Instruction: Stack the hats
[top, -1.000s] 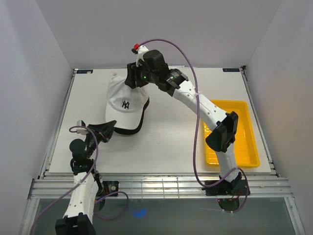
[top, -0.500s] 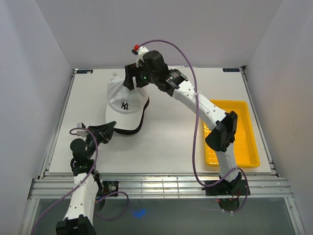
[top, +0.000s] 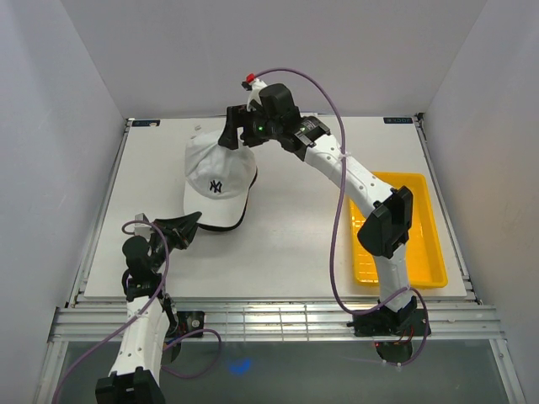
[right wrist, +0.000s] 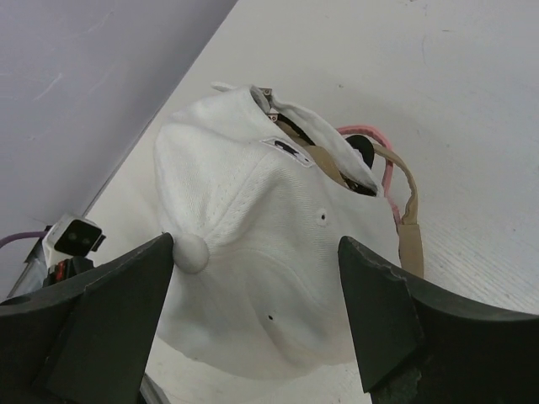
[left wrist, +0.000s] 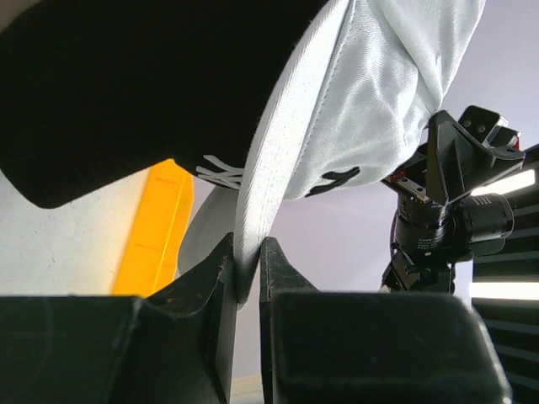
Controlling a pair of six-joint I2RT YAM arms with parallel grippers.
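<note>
One brim, that of the white cap, is pinched tight by the left gripper near the front left of the table. A black cap is seen just under it. Farther back, a tan strap and a pink strap are seen under the white cap's back. Above that, the right gripper is held wide open and empty.

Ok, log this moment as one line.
left fingers: shut on white hat brim | right fingers: open above crown | stack: white hat on top; tan strap, pink strap showing beneath
</note>
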